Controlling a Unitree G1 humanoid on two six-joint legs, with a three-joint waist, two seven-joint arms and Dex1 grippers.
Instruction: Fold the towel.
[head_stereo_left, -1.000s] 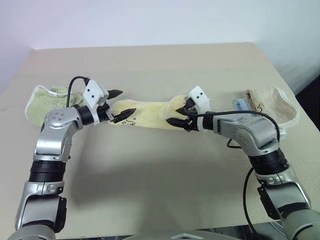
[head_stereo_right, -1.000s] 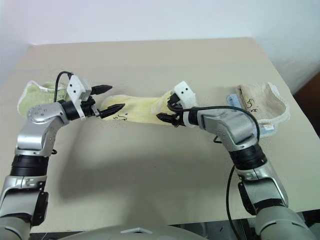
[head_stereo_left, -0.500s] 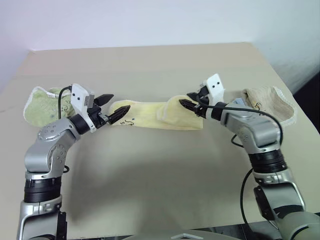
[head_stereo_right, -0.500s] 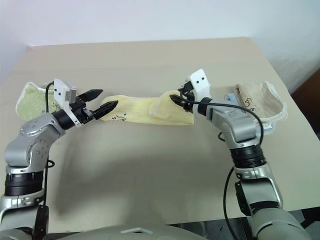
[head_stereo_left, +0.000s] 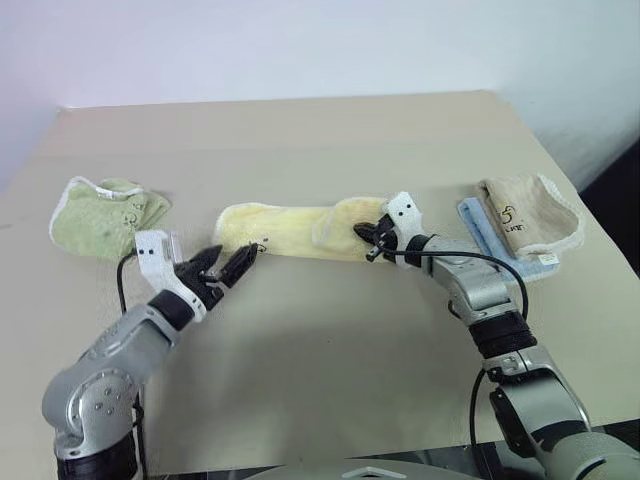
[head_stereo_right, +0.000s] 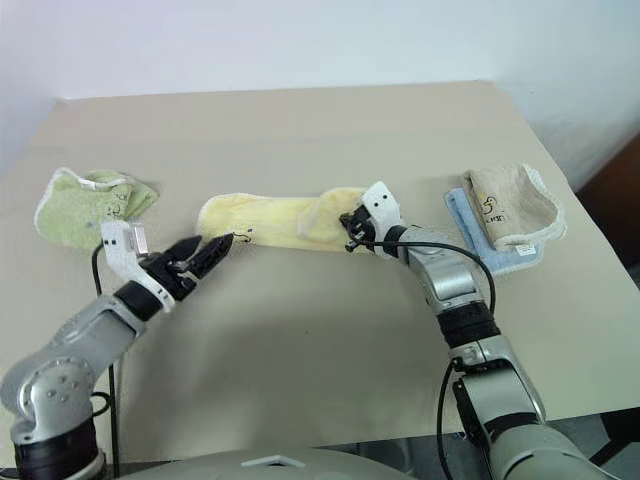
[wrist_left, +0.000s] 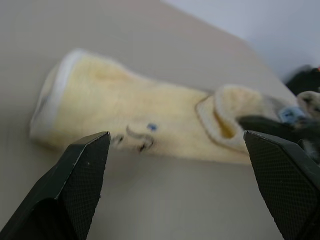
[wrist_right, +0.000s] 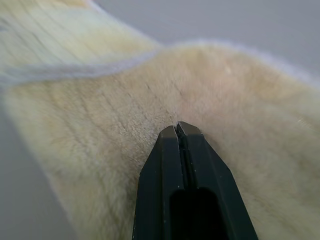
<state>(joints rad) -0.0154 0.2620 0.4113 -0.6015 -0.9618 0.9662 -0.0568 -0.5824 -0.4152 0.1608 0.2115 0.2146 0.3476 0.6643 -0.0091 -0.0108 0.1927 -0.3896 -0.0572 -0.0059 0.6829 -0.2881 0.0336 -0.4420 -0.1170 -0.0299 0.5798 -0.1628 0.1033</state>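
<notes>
4 towels on the table (head_stereo_left: 330, 370)
The towel (head_stereo_left: 290, 230) lies in the middle; green towel (head_stereo_left: 105, 215) left of it, tan towel (head_stereo_left: 525, 212) right.

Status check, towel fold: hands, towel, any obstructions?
Left hand open, off the towel. Right hand shut against its right end; grip unconfirmed. Towel lies bunched lengthwise. Nothing obstructing.

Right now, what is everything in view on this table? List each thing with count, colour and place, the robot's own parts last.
towel: one, pale yellow, lying long and rumpled at mid-table, right end folded over.
green towel: one, green, folded, on the table's left side.
tan towel: one, tan-beige, folded, on the right, lying on the blue towel.
blue towel: one, light blue, flat under the tan towel.
table: one, beige.
left hand: one, black fingers open, just short of the towel's left end.
right hand: one, black fingers shut, at the towel's folded right end.
</notes>
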